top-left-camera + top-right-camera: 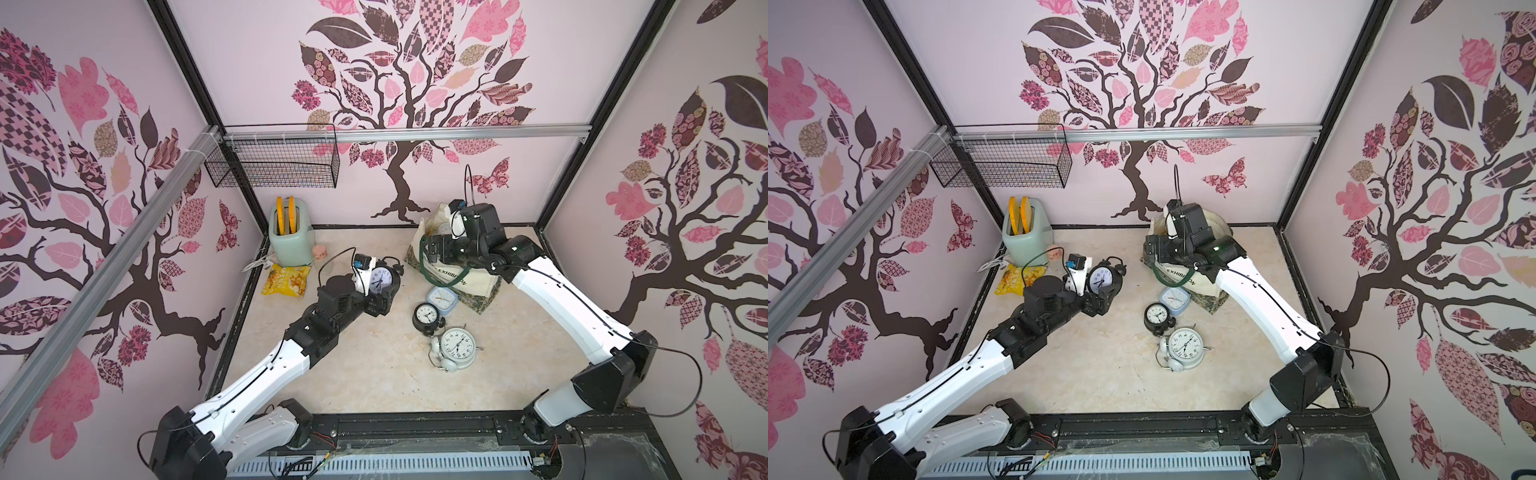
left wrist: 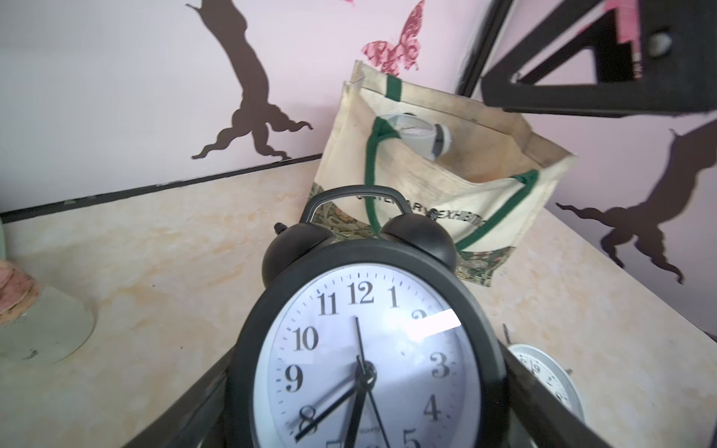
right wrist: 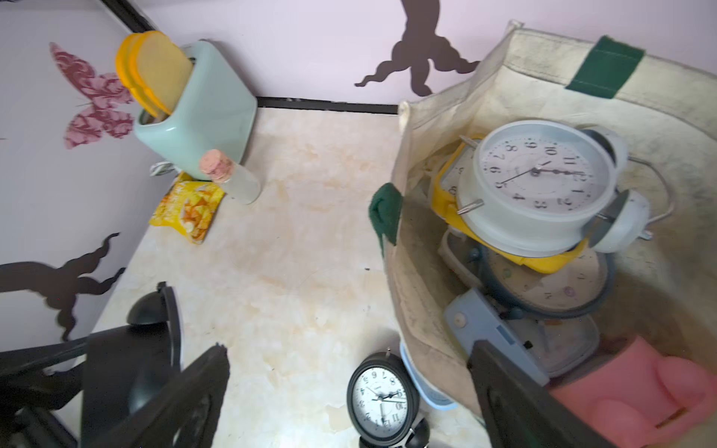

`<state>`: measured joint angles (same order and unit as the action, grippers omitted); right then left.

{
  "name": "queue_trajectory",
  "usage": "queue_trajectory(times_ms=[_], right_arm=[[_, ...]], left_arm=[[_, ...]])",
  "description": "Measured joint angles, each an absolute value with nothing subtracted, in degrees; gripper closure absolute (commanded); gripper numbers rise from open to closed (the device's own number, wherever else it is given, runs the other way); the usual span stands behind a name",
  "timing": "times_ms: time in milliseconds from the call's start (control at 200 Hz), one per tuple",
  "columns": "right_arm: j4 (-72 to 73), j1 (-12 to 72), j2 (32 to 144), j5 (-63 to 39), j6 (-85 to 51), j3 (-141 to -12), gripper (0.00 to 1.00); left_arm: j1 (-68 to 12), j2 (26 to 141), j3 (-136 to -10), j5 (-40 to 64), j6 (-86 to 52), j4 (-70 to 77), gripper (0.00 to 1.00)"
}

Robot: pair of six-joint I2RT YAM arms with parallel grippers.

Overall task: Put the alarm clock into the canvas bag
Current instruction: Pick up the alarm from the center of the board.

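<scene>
Black alarm clock (image 2: 364, 349) in left pincer (image 1: 381, 300), canvas bag (image 2: 446, 174) beyond

Black twin-bell alarm clock (image 1: 381, 279), white face, clamped between my left fingers (image 2: 543, 411), cream green-handled canvas bag (image 2: 419, 182) standing open, clocks (image 3: 539, 186) inside.

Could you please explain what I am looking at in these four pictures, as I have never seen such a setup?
These are two robot arms at a table, each ending in a two-fingered gripper. Two pictures look down from side-by-side overhead cameras; two come from a camera on each wrist. The left gripper grips a big black clock, meant for the bag. The right gripper hangs open at the bag's mouth; the bag holds several clocks, a pale clock on top. On the table are a blue clock, a small black clock and a white clock; farther back, a toaster, a bottle and a snack packet.
</scene>
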<state>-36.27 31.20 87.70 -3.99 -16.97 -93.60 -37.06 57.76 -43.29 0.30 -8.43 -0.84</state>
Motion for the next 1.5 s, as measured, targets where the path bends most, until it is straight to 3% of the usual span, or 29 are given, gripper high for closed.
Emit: queue_trajectory(times_ms=[250,570,980,1501], right_arm=[[-37.95,35.11,84.97,-17.23,-18.92,-92.12,0.00],[-36.36,38.83,82.54,-28.93,-23.05,-82.35,0.02],[-31.62,38.83,82.41,-31.64,-27.38,-79.40,0.36],[-30.26,38.76,82.43,-29.78,-29.21,-79.07,0.63]], left_arm=[[-39.22,55.96,-38.85,8.12,-4.40,7.31,0.21],[-39.57,56.75,-38.85,9.67,-2.55,9.87,0.21],[-40.56,58.48,-38.85,8.38,-1.43,9.82,0.21],[-40.56,58.78,-38.81,7.60,-1.52,10.57,0.16]])
